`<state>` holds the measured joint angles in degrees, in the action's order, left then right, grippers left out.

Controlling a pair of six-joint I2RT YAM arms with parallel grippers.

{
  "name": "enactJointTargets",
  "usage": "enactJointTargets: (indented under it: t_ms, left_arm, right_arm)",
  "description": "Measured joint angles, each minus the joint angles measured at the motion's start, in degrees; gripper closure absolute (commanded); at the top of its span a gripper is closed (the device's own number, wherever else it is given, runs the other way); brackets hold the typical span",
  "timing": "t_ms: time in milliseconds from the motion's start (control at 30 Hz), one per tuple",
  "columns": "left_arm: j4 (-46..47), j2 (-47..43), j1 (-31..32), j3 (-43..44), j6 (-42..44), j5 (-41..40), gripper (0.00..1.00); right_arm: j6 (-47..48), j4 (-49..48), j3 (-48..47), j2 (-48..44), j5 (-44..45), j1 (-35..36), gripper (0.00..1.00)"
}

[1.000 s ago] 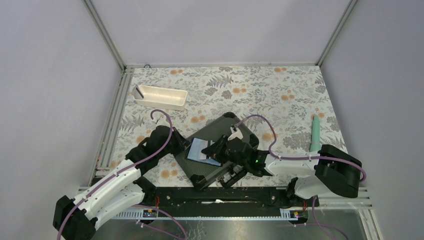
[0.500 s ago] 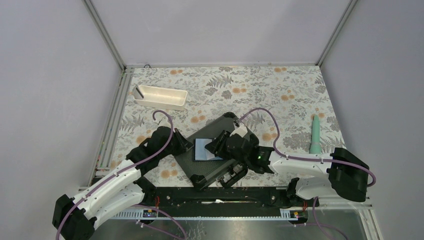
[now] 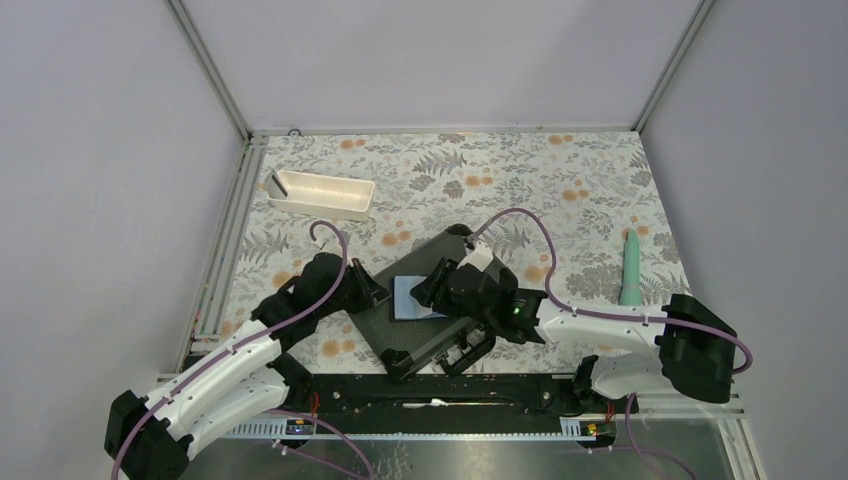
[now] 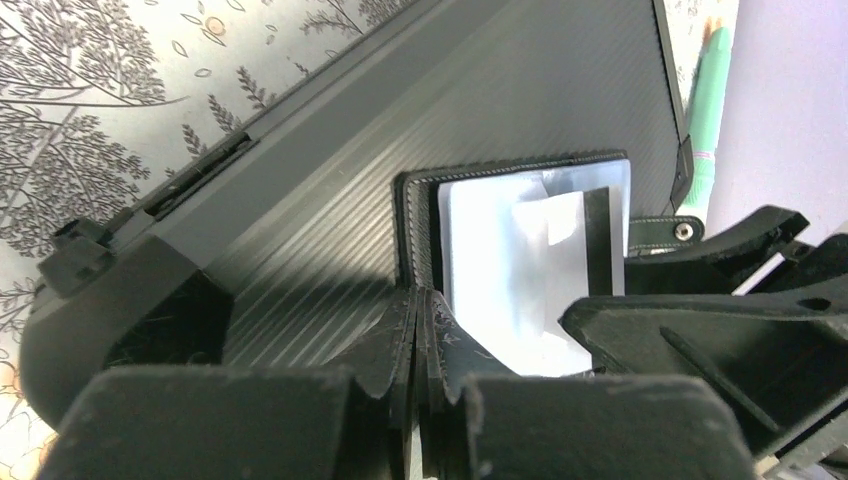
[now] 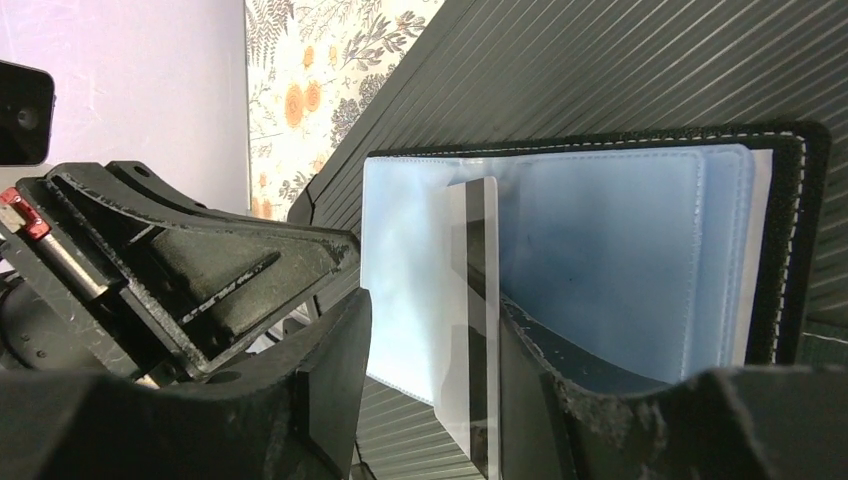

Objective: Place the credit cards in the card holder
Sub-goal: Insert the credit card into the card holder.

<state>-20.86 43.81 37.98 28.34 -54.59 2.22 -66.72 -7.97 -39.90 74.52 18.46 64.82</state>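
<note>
Card holder [image 3: 410, 300] lies open on the black ribbed hard case [image 3: 400, 345], which sits on the floral table cover [image 3: 560, 180] near the arm bases. Grey-blue pockets face up, black stitched cover underneath, snap tab on the side towards the right arm. Left gripper [image 4: 418, 310] is pinched tight on the edge of the holder's black cover. Right gripper [image 5: 432, 350] has its jaws parted. One credit card [image 5: 470, 300], pale with a dark stripe along one long edge, stands on edge between them, close against one finger with a clear gap to the other, so no clamp on it. The card's far end sits at the pocket stack; how deep it goes in I can't tell. In the left wrist view the same card [image 4: 550, 240] is washed out white, and any print on it is unreadable. White tray [image 3: 320, 195] is at the far left, a green pen-like stick [image 3: 631, 270] far right, both well apart from the case.
</note>
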Motion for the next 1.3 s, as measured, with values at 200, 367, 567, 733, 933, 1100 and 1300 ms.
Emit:
enactJointTargets:
  t_ms: [200,367,567,733,933,1100,1300]
  left_arm:
    - [0.0,-2.0,0.4,0.0,0.0,1.5,0.89]
    - [0.0,-2.6,0.5,0.0,0.0,2.7,0.86]
    - [0.0,-1.7,0.8,0.0,0.0,3.5,0.85]
    - [0.2,-1.5,1.0,0.0,0.0,4.1,0.85]
    - [1.6,-1.2,1.3,0.0,0.0,4.9,0.84]
    - [2.1,-0.7,1.4,0.0,0.0,5.2,0.84]
    - [2.5,-0.5,1.4,0.0,0.0,5.4,0.84]
  right_arm:
    - [3.0,4.2,-3.7,1.9,0.5,0.1,0.47]
    - [5.6,7.8,-6.5,3.3,2.3,0.2,0.45]
    - [8.8,12.1,-10.0,5.3,3.5,0.2,0.41]
    - [12.3,15.9,-14.0,7.6,3.5,0.5,0.39]
    - [15.3,18.9,-15.6,8.0,4.6,0.6,0.35]
    - [18.1,21.4,-16.9,8.2,4.6,0.6,0.33]
    - [21.3,23.7,-18.2,8.7,4.5,0.6,0.34]
